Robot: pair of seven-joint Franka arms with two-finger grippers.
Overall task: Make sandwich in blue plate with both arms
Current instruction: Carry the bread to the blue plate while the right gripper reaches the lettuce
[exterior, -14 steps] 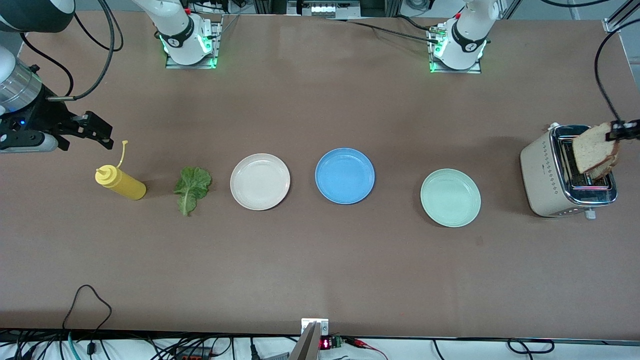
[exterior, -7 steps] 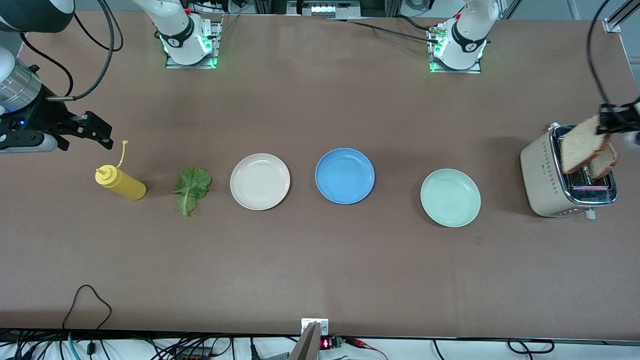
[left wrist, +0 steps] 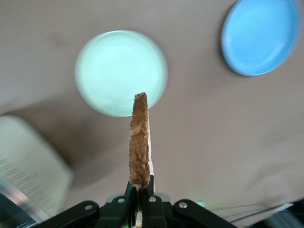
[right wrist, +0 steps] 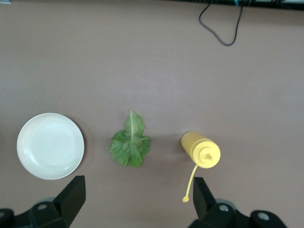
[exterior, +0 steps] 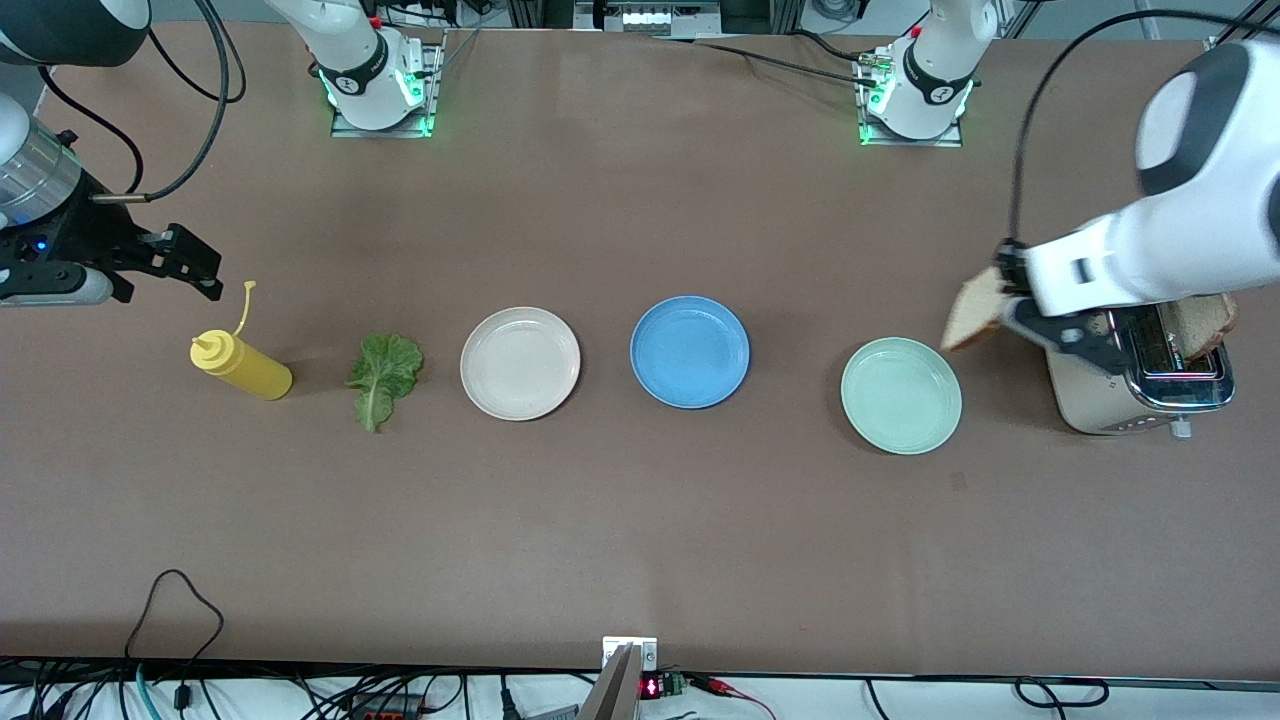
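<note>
My left gripper (exterior: 1004, 297) is shut on a slice of brown bread (exterior: 972, 311) and holds it in the air between the toaster (exterior: 1140, 385) and the mint-green plate (exterior: 901, 395). In the left wrist view the slice (left wrist: 140, 142) stands edge-on in the gripper (left wrist: 141, 190). A second slice (exterior: 1206, 321) sticks up from the toaster. The blue plate (exterior: 690, 352) is bare, also in the left wrist view (left wrist: 262, 35). The lettuce leaf (exterior: 384, 375) lies on the table. My right gripper (exterior: 205, 265) is open and empty, waiting above the table by the mustard bottle (exterior: 242, 366).
A pinkish-white plate (exterior: 520, 362) sits between the lettuce and the blue plate. The right wrist view shows the lettuce (right wrist: 129, 142), the pinkish-white plate (right wrist: 50, 146) and the mustard bottle (right wrist: 201, 150) below the open gripper (right wrist: 137, 202). Cables lie along the table's near edge.
My left arm has lifted one bread slice out of the toaster and carried it toward the mint-green plate. The right arm has not moved.
</note>
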